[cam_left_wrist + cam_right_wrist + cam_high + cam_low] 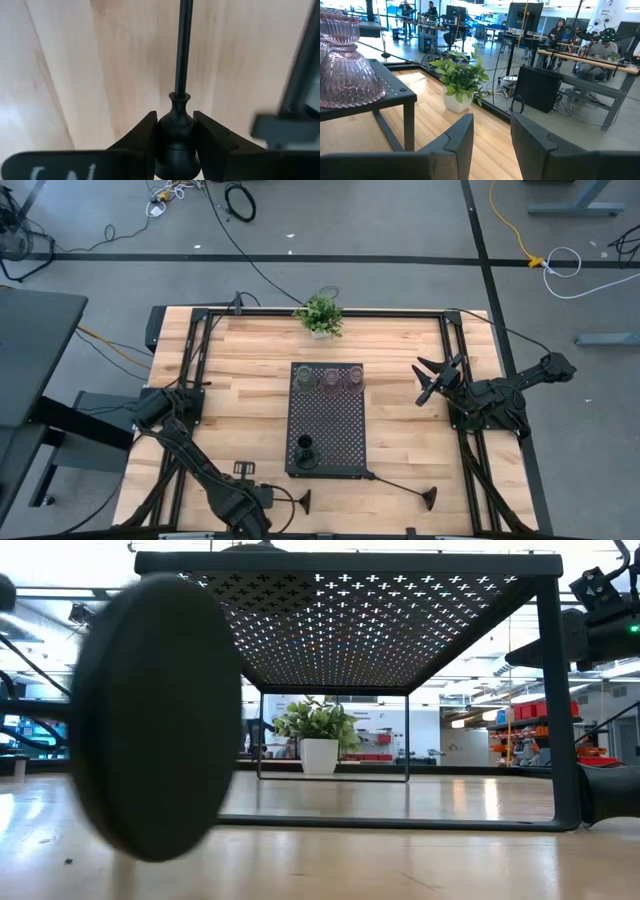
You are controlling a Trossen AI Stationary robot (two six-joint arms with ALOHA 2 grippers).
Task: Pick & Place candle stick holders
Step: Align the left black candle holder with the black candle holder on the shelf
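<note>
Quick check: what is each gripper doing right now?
Left gripper: shut on a black long-stemmed holder, near the table's front edge.
Right gripper: open, empty, waiting right of the tray.

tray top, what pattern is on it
Small cross-shaped cutouts all over the black tray, clearest in the low view.

The tray (327, 420) sits mid-table (240, 360), three glass cups (329, 379) along its far edge, a short holder (305, 447) near its front-left corner, the potted plant (320, 315) behind it.
</note>
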